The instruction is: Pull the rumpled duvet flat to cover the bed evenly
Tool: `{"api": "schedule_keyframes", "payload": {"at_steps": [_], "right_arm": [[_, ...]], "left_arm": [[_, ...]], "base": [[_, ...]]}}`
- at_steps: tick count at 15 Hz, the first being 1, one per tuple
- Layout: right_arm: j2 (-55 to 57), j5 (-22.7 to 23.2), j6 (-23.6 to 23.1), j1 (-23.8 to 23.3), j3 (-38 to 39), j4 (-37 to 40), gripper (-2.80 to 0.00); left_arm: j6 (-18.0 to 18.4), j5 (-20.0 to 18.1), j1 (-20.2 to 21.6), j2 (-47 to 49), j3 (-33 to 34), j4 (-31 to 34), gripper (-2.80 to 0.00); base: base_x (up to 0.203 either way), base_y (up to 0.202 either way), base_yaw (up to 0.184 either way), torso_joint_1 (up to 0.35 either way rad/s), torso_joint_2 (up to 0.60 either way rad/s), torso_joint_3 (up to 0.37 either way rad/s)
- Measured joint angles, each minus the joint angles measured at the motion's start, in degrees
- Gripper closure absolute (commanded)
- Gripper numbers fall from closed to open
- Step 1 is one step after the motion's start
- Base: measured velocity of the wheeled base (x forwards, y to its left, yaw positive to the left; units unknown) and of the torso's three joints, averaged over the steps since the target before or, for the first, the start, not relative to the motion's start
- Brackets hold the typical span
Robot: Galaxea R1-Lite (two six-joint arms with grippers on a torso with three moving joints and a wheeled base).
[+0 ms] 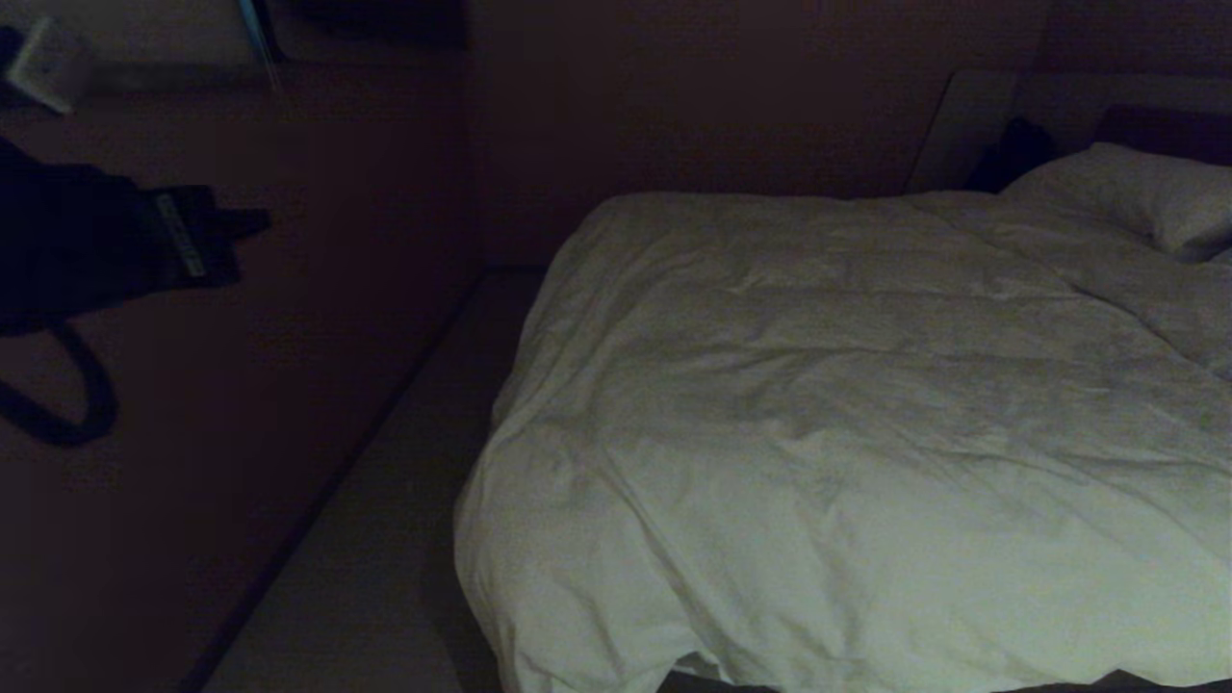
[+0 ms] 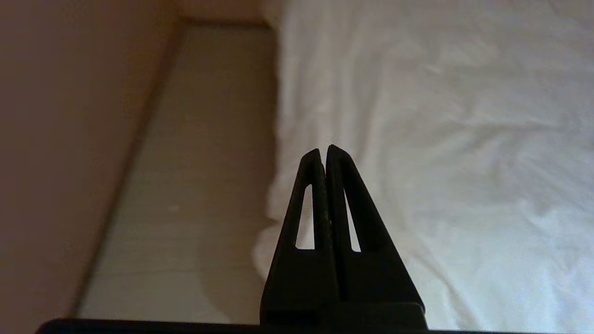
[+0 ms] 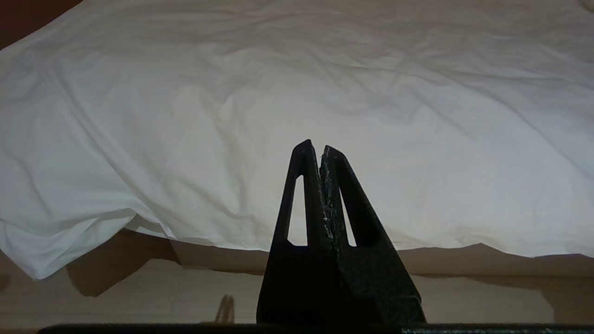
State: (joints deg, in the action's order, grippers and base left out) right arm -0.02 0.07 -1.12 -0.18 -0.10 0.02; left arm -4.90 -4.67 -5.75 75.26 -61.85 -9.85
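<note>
A very large white, puffy, creased cloth duvet (image 1: 847, 433) is lying spread over the wide low bed (image 1: 972, 125), draping down over its near end and over the side beside the pale strip of floor (image 1: 385, 539). Soft wrinkles are running across its top, and its near corner is hanging in loose folds. A plump white rectangular pillow (image 1: 1145, 192) is resting at the far right, just beside the duvet's upper edge.

The left gripper (image 2: 323, 150) is hanging in the air above the line where the duvet's side meets the floor, its two black fingers (image 2: 345, 204) pressing together with nothing between them. In the dim head view it seems to be the dark shape at the left, in front of a reddish-brown wall (image 1: 318, 318).

The right gripper (image 3: 315, 147) is facing the duvet's hanging near edge, its fingers likewise closed and empty.
</note>
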Motion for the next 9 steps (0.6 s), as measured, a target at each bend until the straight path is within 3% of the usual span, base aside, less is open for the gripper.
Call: {"api": "schedule_keyframes", "payload": {"at_steps": [6,9], "right_arm": [[0.00,0.00,0.02,0.00,0.00,-0.02,0.00],[0.00,0.00,0.00,0.00,0.00,-0.02,0.00]], "left_arm": [[0.48,5.01,2.06,-23.61,15.30,7.64,0.00],[3.04,7.12,1.91,-33.84,20.49,11.93,0.00]], "base": [[0.000,0.000,0.000,0.000,0.00,0.000],[0.000,0.000,0.000,0.000,0.00,0.000]]}}
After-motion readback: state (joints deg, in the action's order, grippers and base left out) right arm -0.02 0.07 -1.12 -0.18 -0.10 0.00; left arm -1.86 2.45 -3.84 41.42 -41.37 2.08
